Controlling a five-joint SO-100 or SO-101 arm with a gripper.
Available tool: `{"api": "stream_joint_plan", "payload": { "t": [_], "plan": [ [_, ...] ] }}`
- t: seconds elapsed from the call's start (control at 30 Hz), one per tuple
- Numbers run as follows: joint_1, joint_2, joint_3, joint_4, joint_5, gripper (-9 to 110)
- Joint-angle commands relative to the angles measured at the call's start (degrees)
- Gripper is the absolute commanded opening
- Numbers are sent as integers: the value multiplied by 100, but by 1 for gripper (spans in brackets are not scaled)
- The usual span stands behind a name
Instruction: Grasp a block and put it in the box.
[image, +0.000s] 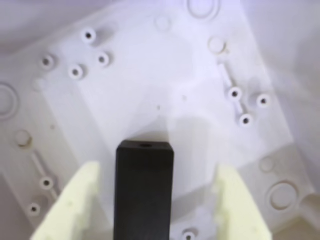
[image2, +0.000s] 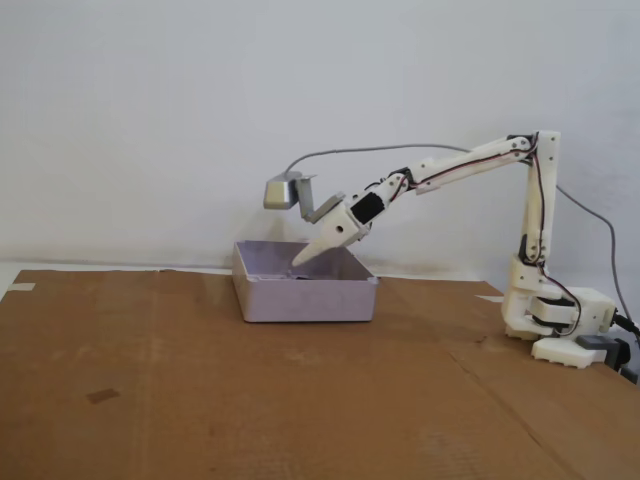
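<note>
In the wrist view a black rectangular block (image: 145, 192) stands between my two pale yellow fingers (image: 75, 200), with a gap on each side. My gripper (image: 159, 170) is open and does not touch it. Under it lies the white moulded floor of the box (image: 150, 80), with screw posts and round marks. In the fixed view the gripper (image2: 300, 262) reaches down from the right into the open lavender box (image2: 305, 298). The box wall hides the block there.
The box stands at the back of a brown cardboard sheet (image2: 250, 390). The arm's white base (image2: 555, 325) sits at the right edge. A grey wrist camera (image2: 285, 190) juts out above the box. A white wall is behind.
</note>
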Motion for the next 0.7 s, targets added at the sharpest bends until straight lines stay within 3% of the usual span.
{"api": "stream_joint_plan", "payload": {
  "t": [0.0, 0.67],
  "plan": [
    [-53, 879, -615, -193, -44, 27],
    [-598, 2109, -756, -202, -35, 26]
  ]
}}
